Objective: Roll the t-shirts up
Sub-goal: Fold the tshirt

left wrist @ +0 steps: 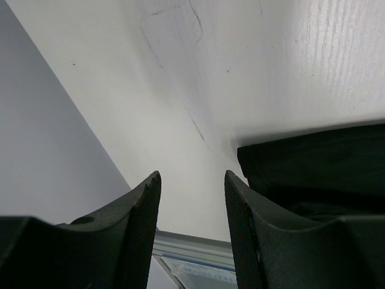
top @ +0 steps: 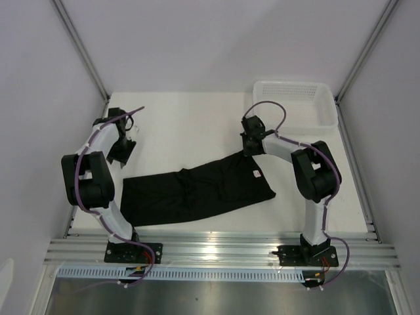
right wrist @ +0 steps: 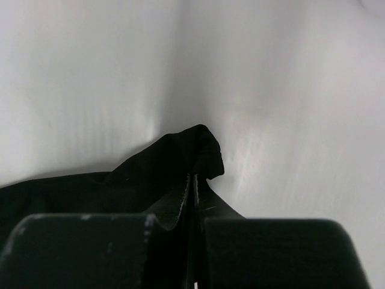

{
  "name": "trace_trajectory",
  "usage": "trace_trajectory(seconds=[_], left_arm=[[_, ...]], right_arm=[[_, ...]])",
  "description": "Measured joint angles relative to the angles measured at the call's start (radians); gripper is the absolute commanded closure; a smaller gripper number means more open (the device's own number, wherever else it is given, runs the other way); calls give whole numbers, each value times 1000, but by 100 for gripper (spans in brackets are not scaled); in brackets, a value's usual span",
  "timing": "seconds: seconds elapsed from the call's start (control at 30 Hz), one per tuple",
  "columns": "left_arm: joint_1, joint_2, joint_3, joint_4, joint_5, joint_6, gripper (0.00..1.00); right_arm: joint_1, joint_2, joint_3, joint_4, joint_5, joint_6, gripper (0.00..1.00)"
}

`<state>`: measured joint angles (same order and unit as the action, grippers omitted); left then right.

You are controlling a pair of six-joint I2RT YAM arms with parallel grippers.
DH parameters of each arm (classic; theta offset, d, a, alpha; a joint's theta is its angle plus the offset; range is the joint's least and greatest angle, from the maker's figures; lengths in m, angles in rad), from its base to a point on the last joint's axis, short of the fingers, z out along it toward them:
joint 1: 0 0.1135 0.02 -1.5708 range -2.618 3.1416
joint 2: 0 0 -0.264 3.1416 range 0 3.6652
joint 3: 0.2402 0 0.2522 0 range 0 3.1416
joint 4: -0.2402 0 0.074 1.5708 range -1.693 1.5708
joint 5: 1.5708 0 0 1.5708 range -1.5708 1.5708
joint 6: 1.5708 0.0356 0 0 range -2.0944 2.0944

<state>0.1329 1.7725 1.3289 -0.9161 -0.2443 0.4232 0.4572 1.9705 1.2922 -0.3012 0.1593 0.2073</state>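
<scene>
White mesh basket [top: 293, 84] at far right corner, white table [top: 190, 128]

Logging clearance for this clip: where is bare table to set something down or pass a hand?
Widest patch: far centre of the table, between the left arm, the basket and the shirt. A thin strip runs between shirt and near edge. Crowded: right end effector on the shirt's corner, near the basket.

Bare white tabletop [top: 190, 125] lay open beyond the black fabric t-shirt [top: 197, 193] spread across the near middle. A white plastic mesh basket [top: 295, 102] filled the far right corner; pale side walls [top: 39, 79] closed both flanks.
</scene>
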Motion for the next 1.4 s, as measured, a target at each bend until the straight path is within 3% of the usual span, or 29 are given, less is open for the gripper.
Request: trace_trajectory(seconds=[0.57,0.67,0.73,0.9,1.07,1.3,1.33,1.4], left_arm=[[22,-7,3,18,-12,9,51],[26,-11,3,18,-11,9,50],[27,-16,3,18,-12,9,50],[29,-30,3,21,-11,14,51],[35,-36,3,22,-11,14,50],[36,-36,3,16,3,10,50],[36,-37,3,15,8,10,51],[36,-37,1,16,14,5,51]], right_arm=[[73,523,791,-75,93,-71,100],[73,655,1024,-142,110,-79,96],[71,705,1114,-160,109,-78,89],[59,703,1105,-151,81,-87,60],[43,682,1094,-171,38,-100,49],[29,562,1055,-225,17,-107,51],[27,525,1030,-228,19,-102,53],[26,435,953,-236,38,-84,68]])
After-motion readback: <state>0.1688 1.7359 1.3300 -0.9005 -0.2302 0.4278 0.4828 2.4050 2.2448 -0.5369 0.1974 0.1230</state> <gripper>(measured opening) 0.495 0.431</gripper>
